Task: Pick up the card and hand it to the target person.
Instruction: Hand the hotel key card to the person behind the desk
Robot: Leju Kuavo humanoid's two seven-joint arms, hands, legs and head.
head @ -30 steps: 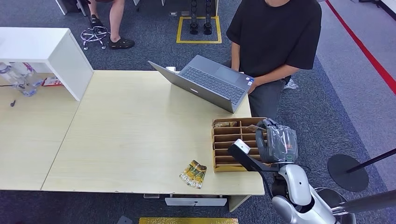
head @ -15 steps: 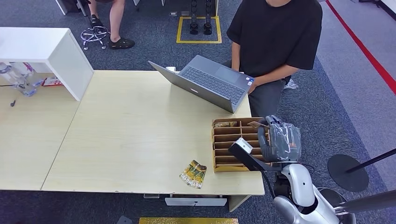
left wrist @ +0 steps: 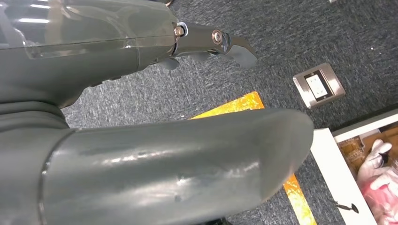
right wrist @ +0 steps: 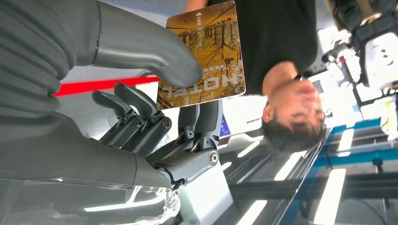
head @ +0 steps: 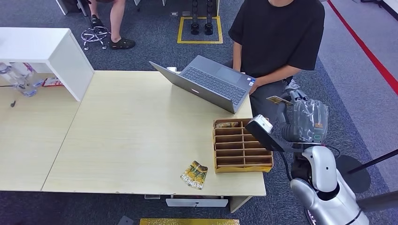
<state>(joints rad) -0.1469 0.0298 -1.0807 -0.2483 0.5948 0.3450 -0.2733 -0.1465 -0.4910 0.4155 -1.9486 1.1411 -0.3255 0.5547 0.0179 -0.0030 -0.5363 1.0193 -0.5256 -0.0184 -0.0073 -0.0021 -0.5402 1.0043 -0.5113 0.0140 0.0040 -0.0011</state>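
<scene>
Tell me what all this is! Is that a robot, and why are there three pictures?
Yes, it is a robot with two silver arms and dark grey hands. The big picture is what the robot sees from up high, looking down. The other two come from small cameras at its wrists, so they look sideways or upside down.

On the table sit a grey laptop, a cardboard box with slots, and some cards near the front edge.

The robot's right hand pinches a hotel card between its thumb and fingers. It holds the card up toward the person in the black shirt. The left hand holds nothing I can see.
</scene>
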